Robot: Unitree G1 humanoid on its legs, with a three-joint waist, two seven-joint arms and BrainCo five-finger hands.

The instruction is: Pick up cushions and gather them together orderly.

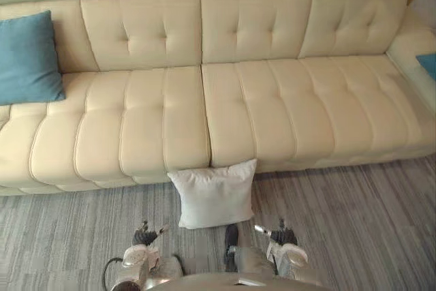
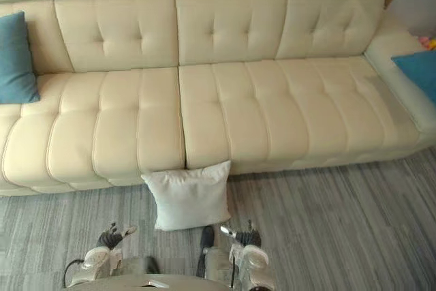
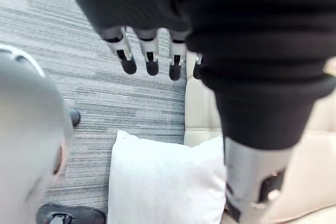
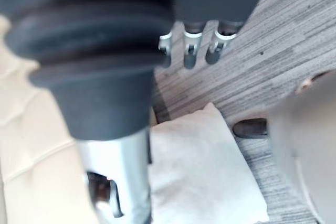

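A white cushion (image 1: 213,193) stands on the floor, leaning against the front of the sofa near its middle seam. One blue cushion (image 1: 27,59) rests upright at the sofa's left end. A second blue cushion (image 2: 417,73) lies on the sofa's right arm section. My left hand (image 1: 145,236) hangs low, just left of the white cushion, and my right hand (image 1: 279,235) just right of it. Both are open and hold nothing. In the wrist views the left hand's fingers (image 3: 150,59) and the right hand's fingers (image 4: 190,51) hang relaxed above the grey carpet.
The long cream tufted sofa (image 1: 204,120) spans the whole width, its seats bare between the blue cushions. Grey striped carpet (image 1: 354,223) runs along its front, with free room to either side of the white cushion.
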